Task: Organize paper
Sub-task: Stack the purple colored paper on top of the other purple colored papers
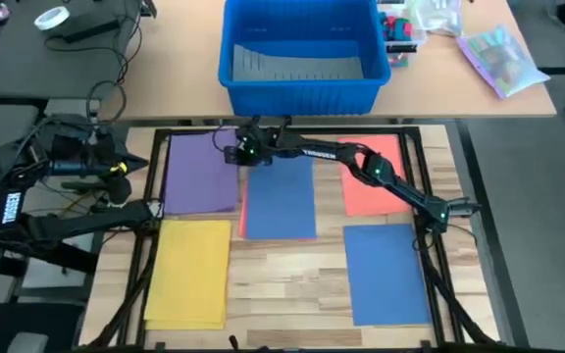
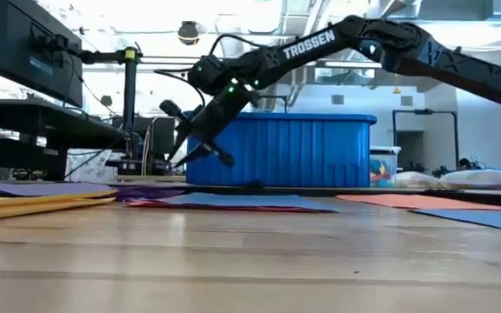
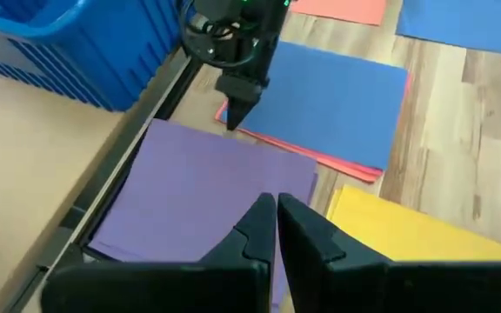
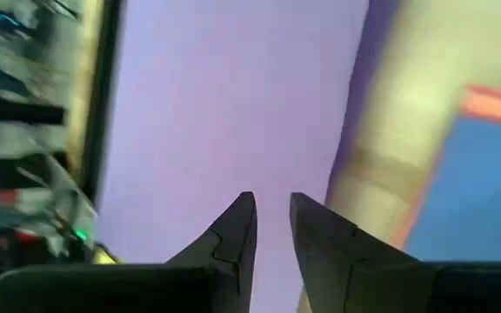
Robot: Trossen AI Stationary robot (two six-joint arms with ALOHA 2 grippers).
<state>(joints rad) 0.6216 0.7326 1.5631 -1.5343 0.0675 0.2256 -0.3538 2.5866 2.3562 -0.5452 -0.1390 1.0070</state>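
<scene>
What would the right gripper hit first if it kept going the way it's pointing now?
Most likely the purple sheet: the right gripper points down at it with fingers slightly apart, nothing between. Height above it is unclear.

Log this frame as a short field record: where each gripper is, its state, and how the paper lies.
right gripper: reached across to the far edge, between purple sheet and centre blue sheet; fingers slightly apart, empty
left gripper: parked at the table's left, shut
blue sheet: lies on a red sheet
other paper: yellow stack, orange-red sheet, second blue sheet
behind the table: blue bin
</scene>
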